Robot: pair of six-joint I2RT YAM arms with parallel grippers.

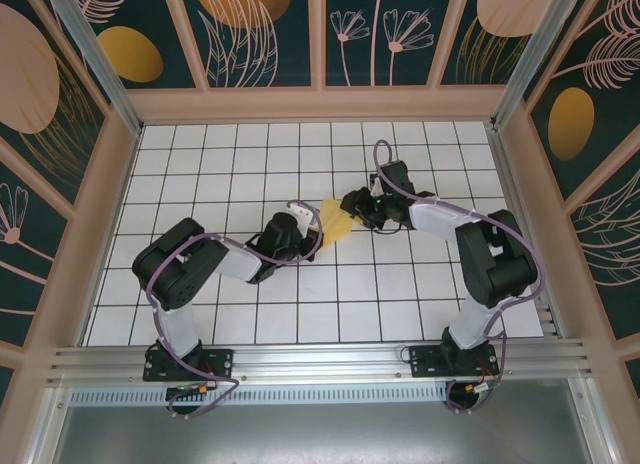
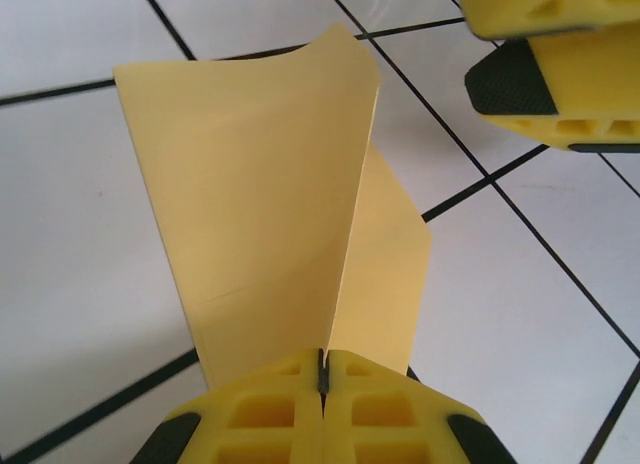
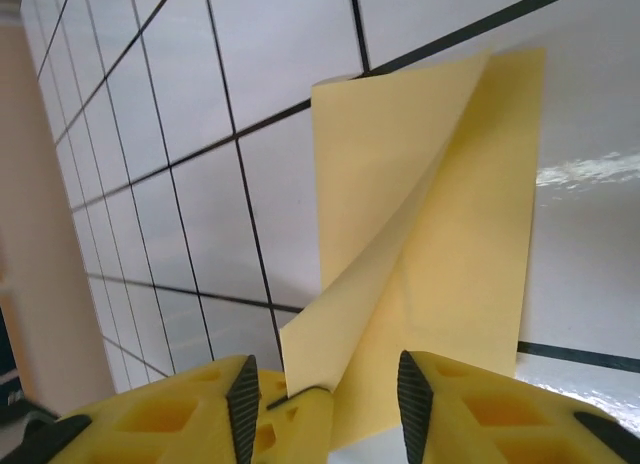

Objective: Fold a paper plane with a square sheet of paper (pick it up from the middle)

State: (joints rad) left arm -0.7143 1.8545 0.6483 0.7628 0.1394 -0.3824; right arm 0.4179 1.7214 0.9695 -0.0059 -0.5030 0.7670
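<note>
The left gripper [image 2: 322, 372] pinches a corner of the paper [image 2: 260, 194], holding a loose flap up over the rest of the sheet. The paper is mid-table [image 2: 70, 284], between both arms. The right gripper [image 3: 325, 409] has its fingers apart near the paper, not squeezing.

Bright, even light, faint shadows, a glare streak on the white table [image 3: 590, 169], close fingers [image 2: 260, 414] softly out of focus.
</note>
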